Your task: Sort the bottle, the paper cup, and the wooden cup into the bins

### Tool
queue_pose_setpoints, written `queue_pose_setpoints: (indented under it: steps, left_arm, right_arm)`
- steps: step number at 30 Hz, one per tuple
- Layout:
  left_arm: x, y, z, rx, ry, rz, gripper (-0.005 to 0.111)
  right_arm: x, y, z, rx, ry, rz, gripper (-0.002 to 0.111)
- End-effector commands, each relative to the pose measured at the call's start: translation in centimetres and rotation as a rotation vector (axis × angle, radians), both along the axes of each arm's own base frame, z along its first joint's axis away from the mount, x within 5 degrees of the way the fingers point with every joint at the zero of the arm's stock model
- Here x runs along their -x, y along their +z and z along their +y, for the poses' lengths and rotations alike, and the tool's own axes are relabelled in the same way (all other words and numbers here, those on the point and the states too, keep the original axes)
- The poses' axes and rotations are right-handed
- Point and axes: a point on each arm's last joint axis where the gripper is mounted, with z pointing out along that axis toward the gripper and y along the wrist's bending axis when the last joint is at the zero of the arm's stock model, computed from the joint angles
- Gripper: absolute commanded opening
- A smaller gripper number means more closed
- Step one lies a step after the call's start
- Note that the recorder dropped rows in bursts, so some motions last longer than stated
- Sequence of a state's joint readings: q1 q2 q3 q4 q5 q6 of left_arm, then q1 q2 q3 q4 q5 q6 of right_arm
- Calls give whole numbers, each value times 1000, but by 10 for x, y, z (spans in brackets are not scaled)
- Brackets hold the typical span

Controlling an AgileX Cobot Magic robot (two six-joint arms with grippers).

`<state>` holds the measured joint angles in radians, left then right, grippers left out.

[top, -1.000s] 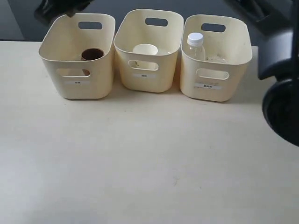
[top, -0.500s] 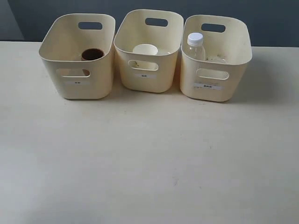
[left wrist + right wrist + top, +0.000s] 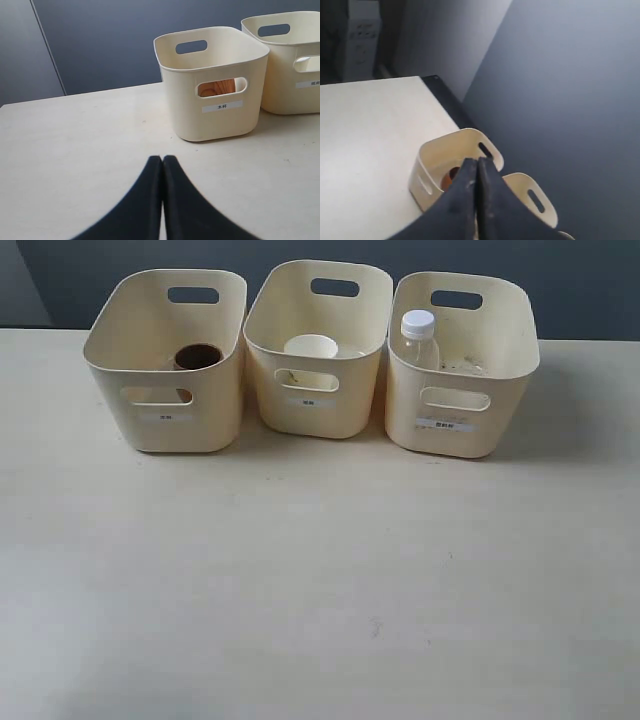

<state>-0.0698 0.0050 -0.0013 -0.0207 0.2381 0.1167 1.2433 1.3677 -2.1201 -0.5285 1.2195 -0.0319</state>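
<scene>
Three cream-yellow bins stand in a row at the back of the table. The left bin (image 3: pixel 165 390) holds the dark brown wooden cup (image 3: pixel 198 357). Inside the middle bin (image 3: pixel 315 400) sits the white paper cup (image 3: pixel 310 346). The clear bottle (image 3: pixel 418 338) with its white cap stands upright in the right bin (image 3: pixel 460 415). Neither arm shows in the exterior view. My left gripper (image 3: pixel 162 158) is shut and empty, low over the table, short of the left bin (image 3: pixel 215 110). My right gripper (image 3: pixel 477 161) is shut and empty, raised off to the right, away from the left bin (image 3: pixel 432 172), where the wooden cup (image 3: pixel 451 176) shows.
The pale table (image 3: pixel 320 580) stretches in front of the bins. A dark wall (image 3: pixel 580 280) runs behind them. In the right wrist view the table's far edge (image 3: pixel 445 97) meets that wall.
One second ago dark arm parts showed at the top left and the right edge of the exterior view. Both have left that view. The bins and their contents have not moved.
</scene>
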Motion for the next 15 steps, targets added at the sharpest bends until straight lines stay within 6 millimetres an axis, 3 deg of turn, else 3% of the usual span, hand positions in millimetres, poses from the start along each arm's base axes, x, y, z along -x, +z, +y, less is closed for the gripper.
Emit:
queue_pose_setpoints:
  steps: [1, 8, 15]
  left_arm:
    - [0, 0, 0, 0, -3, -4, 0]
    - [0, 0, 0, 0, -3, -4, 0]
    - [0, 0, 0, 0, -3, -4, 0]
  right_arm:
    - [9, 5, -50, -56, -98, -39, -1]
    - [16, -6, -85, -65, -159, -49, -1]
    - [17, -8, -89, -88, -166, -30, -1]
